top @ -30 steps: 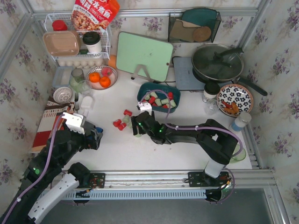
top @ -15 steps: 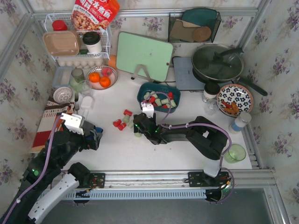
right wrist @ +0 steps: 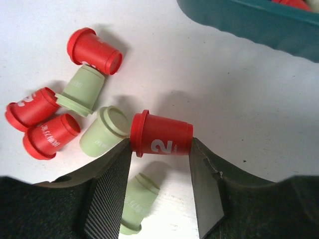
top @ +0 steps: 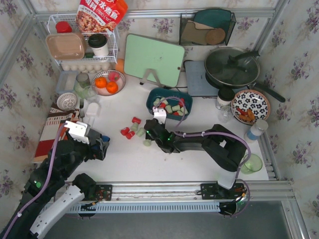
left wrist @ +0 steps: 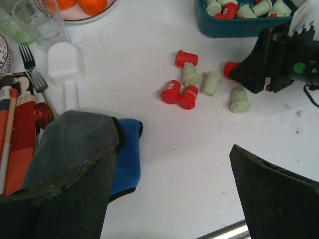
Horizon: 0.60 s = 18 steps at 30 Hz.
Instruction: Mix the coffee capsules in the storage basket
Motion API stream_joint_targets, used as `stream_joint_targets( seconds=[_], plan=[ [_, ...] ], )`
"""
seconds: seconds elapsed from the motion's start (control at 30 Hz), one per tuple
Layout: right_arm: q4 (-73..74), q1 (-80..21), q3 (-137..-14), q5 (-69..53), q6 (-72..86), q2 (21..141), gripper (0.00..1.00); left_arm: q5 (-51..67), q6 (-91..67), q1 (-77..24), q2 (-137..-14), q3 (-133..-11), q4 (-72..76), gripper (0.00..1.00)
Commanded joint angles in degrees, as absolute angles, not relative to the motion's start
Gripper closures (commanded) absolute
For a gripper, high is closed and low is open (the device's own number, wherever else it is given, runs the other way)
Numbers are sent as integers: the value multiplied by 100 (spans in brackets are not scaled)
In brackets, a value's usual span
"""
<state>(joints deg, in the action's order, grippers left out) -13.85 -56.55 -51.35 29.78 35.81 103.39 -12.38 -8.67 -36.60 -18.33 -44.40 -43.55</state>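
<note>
The teal storage basket holds several red and pale green coffee capsules. More capsules lie loose on the white table to its left. My right gripper is shut on a red capsule marked "2", held by its rim and base just above the table. A green capsule lies under it between the fingers. Other red and green capsules lie just beyond. The basket wall is at the top right. My left gripper is open and empty at the front left.
A blue and grey cloth lies by my left gripper. Beside it are a white scoop, a fork and a glass. A bowl of oranges, green cutting board, pan and patterned plate stand further back.
My right gripper has shifted slightly toward the basket with the red capsule. A green capsule now lies uncovered on the table behind it. The left arm has not moved.
</note>
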Motion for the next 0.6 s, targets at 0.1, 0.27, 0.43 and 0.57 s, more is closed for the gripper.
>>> stream_joint_targets(
  seconds=[0.1,0.27,0.43,0.57],
  plan=[
    [-1588,-5583,-5061,3392,3061,9678,50,-1222,-791,-3656,-1828,-4425,-4219,3],
    [-1482,-5026,-5085,3587,2530,9268,51,-1206,-791,-3656,-1853,-4421,-4218,3],
    [-1661,-4293,-5045,3475,2190,9182,51,-1207,-789,-3656,-1873,-4412,-4211,3],
    [-2000,-3711,-5046,3120,2069,9371,48,-1222,-774,-3656,-1938,-4403,-4197,3]
  ],
)
